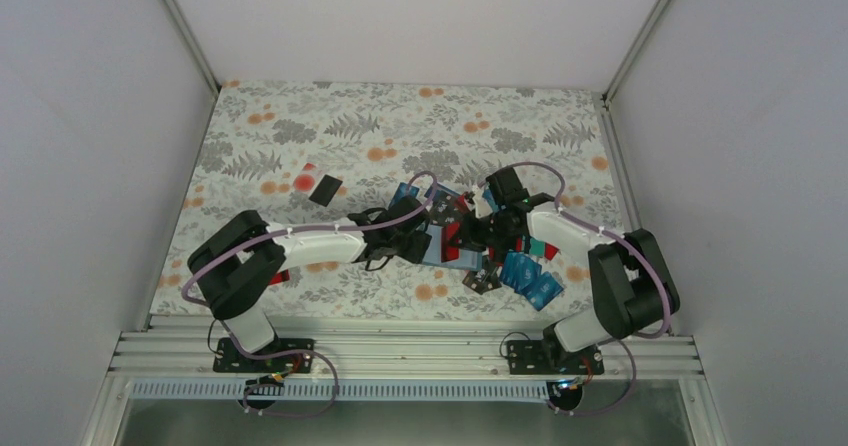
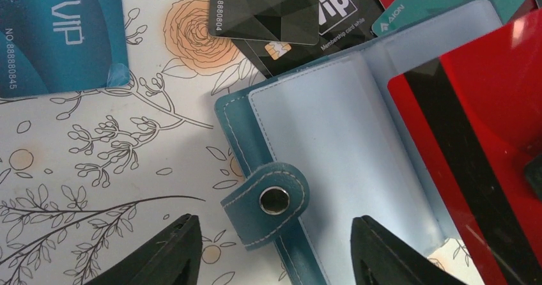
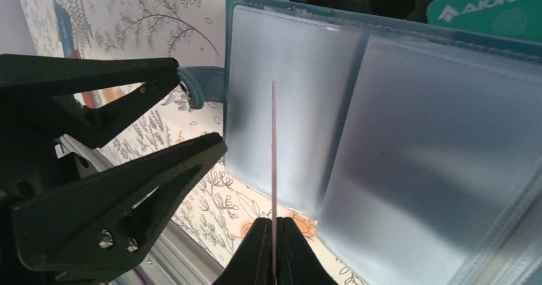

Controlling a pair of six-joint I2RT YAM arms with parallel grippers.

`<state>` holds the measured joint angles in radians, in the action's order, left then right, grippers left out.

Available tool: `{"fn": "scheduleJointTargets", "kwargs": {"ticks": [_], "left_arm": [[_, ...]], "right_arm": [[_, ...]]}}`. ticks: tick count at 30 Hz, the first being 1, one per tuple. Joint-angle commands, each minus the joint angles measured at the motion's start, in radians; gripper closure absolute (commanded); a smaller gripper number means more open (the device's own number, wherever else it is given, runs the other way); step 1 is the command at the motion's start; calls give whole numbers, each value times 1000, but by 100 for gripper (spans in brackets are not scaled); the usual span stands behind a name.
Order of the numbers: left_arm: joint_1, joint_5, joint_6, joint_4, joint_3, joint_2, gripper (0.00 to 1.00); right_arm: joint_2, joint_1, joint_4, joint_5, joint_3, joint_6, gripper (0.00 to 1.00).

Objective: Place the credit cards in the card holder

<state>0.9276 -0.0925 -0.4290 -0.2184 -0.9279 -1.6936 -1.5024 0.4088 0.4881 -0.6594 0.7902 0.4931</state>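
The card holder (image 1: 437,251) is laid open on the floral tablecloth (image 1: 300,126), near-ctr of the table, between the two grippers. Its pale blue plastic sleeves (image 2: 332,138) are turned up. Its snap tab (image 2: 275,199) is seen sticking out from one edge.

A red card (image 2: 486,125) w/ a black stripe is held over one sleeve. In the right wrist view it is seen edge-on, as a thin upright line above the sleeves. The right gripper (image 3: 273,224) is closed tight on that card's lower edge, fingers pressed together on it. The left gripper (image 2: 273,220) is set at the tab w/ jaws apart. The tab is framed between the two fingers and neither is seen touching it.

Black VIP cards (image 2: 268,10) and a teal AION card (image 2: 447,4) are spread at the holder's far edge, partly covered by it. A blue VIP card (image 2: 57,36) is laid apart from the holder on bare cloth. In the top view, several blue cards (image 1: 530,276) are bunched just near-right of the holder. A lone black card (image 1: 323,189) is seen well apart, far-left, w/ a small red item (image 1: 305,179) just beside it, too blurred to ID.
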Motion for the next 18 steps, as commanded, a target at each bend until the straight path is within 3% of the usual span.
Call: {"fn": "scheduleJointTargets", "kwargs": {"ticks": [1, 9, 18], "left_arm": [[-11, 18, -11, 24, -32, -27, 47], [-16, 22, -9, 33, -35, -60, 53], [-16, 23, -7, 34, -30, -74, 68]], "right_arm": [[-10, -14, -3, 42, -5, -34, 96], [-73, -22, -14, 59, -5, -37, 96], [-113, -30, -40, 24, -5, -21, 96]]}}
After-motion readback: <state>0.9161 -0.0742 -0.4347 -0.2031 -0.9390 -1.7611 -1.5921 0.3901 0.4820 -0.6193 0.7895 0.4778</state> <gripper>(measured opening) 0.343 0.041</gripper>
